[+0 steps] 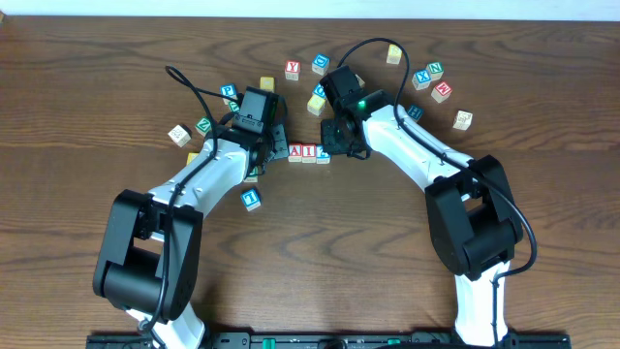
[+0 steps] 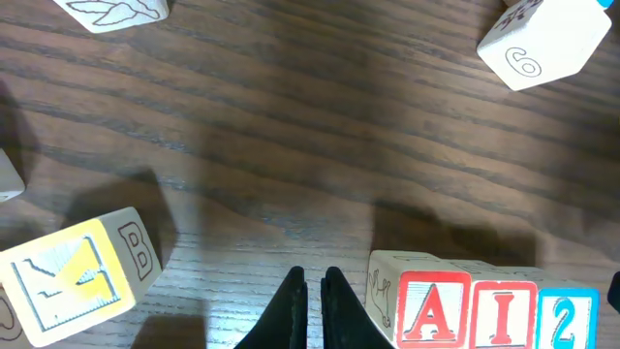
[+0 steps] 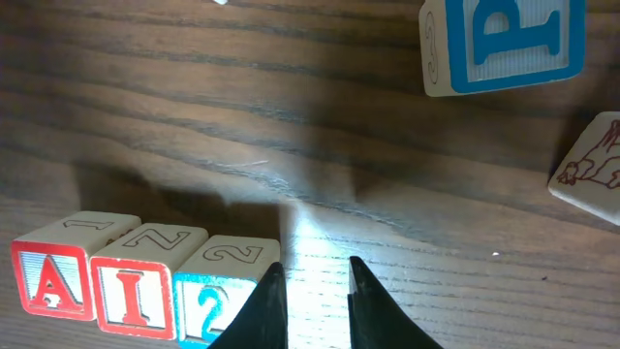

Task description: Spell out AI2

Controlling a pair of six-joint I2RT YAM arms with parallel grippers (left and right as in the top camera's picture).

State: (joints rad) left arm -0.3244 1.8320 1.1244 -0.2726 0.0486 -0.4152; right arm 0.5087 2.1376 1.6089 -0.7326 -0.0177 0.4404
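Row AI2 (image 1: pixel 308 152) runs left-to-right, letter tops away from the robot; left pincer (image 2: pixel 315 276) clenched, right pincer (image 3: pixel 315 267) slightly parted, empty.

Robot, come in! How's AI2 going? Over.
Left hand shut, empty. Right hand open, empty, beside 2. A, I, 2 lined up, touching. Nothing blocking.

The tabletop (image 1: pixel 97 58) is dark brown wood with long lines in it, smooth and a little shiny. The A cube (image 2: pixel 433 312), the I cube (image 2: pixel 502 315) and the 2 cube (image 2: pixel 567 325) are pale, smooth wood with red or blue paint. The left end effector (image 2: pixel 313 305) and the right end effector (image 3: pixel 312 301) look like dull black plastic.
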